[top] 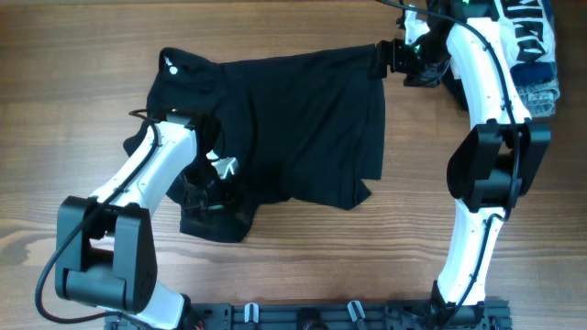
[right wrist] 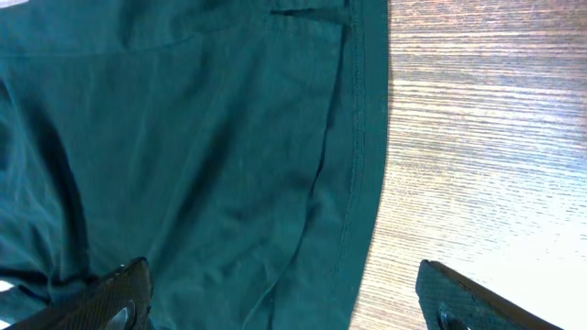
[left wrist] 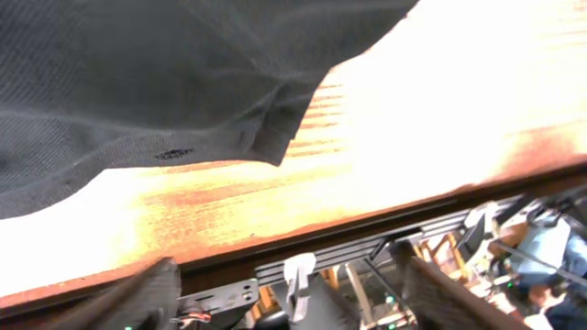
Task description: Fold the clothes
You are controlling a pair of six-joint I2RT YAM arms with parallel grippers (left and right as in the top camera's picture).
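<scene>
The clothes [top: 293, 119], one black garment with a small white logo [top: 170, 62] at its far left corner, lie spread across the middle of the table. My left gripper [top: 204, 191] is over the garment's near left part. In the left wrist view the left gripper [left wrist: 286, 268] is open and blurred, with nothing between its fingers [left wrist: 138, 298]; the black fabric [left wrist: 138, 82] lies beyond it. My right gripper [top: 383, 57] is at the garment's far right corner. In the right wrist view the right gripper [right wrist: 282, 268] stands open over the stitched hem [right wrist: 353, 165].
A heap of white, navy-printed and denim garments [top: 532, 46] lies at the far right corner, behind the right arm. The table's near edge [left wrist: 275, 243] and a black rail [top: 312, 316] run close to the left gripper. Bare wood [top: 73, 110] shows left of the garment.
</scene>
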